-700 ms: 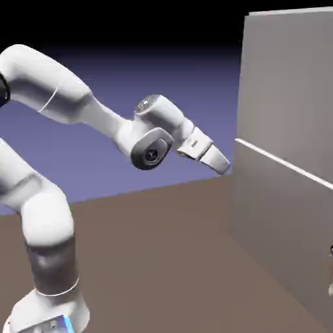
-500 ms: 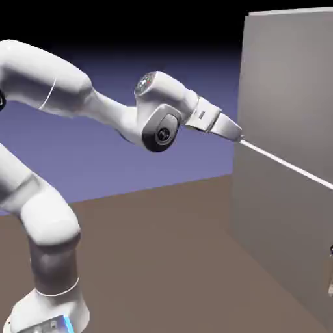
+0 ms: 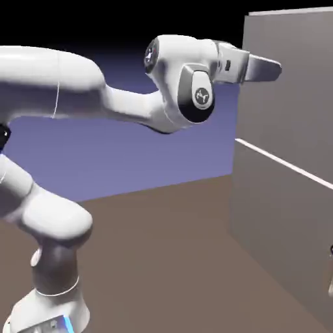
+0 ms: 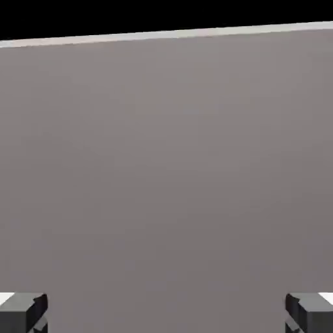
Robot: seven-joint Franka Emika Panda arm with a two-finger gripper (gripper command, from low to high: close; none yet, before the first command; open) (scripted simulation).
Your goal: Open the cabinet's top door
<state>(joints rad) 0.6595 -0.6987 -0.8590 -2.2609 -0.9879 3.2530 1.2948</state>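
In the exterior view we see our gripper (image 3: 272,67) held high and roughly level, its tips overlapping the near vertical edge of the cabinet (image 3: 286,195), up on the top door (image 3: 293,84). The door fills the upper part of the cabinet's front, above the thin pale seam (image 3: 279,161) that slants down toward the right. So the door lies straight ahead of the jaws, and we judge the gap to it small, though this angle does not let us say whether the tips touch. No handle shows on the visible stretch of the top door; a small dark and pale shape (image 3: 330,273) sits at the picture's right edge, low on the lower panel, too cut off to identify. The brown floor (image 3: 149,260) between the arm's base and the cabinet carries nothing that stands in the way.

In the hand view the door's flat grey face (image 4: 166,169) fills almost the whole picture, with its pale top edge (image 4: 166,35) running across near the top and black above it. Our two fingertips (image 4: 23,311) sit far apart in the bottom corners, so the jaws stand wide with nothing between them. No handle appears here either, so we judge that the coming move turns on finding it: it must lie outside this view, and we cannot tell to which side.
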